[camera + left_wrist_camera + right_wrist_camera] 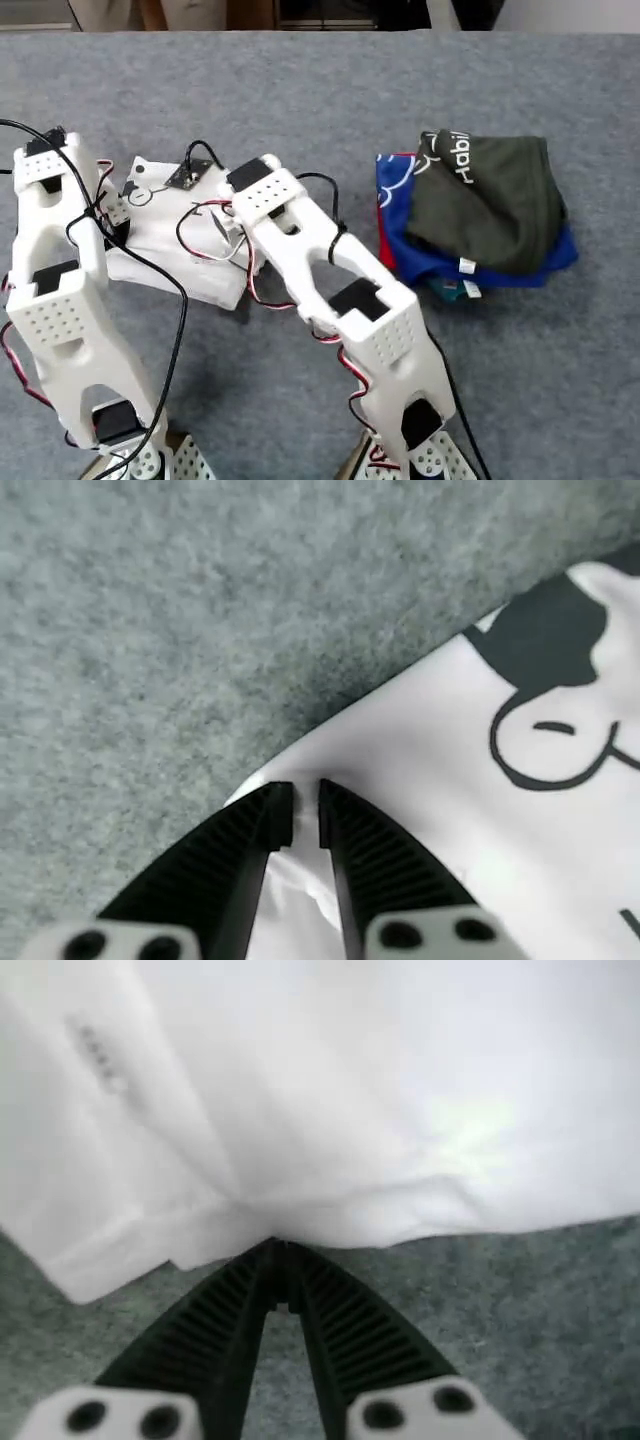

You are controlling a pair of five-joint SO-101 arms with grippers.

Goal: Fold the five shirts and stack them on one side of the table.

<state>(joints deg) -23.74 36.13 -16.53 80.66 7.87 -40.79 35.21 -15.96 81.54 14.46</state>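
A folded white shirt (pixel 180 268) with a black drawing lies on the grey table, left of centre, under both arms. At the shirt's left edge, my left gripper (pixel 120 208) is shut on the white shirt (pixel 450 780); in the left wrist view the gripper (pixel 305 815) has cloth between its tips at the hem. My right gripper (pixel 226 226) sits at the shirt's edge. In the right wrist view it (pixel 278 1258) is shut and empty at the white shirt's (pixel 350 1080) edge.
To the right lies a stack of folded shirts, a dark green one (pixel 495 205) on top of a blue one (pixel 398 200), with red and teal edges below. Grey table cloth (pixel 300 90) stretches bare at the back and front right.
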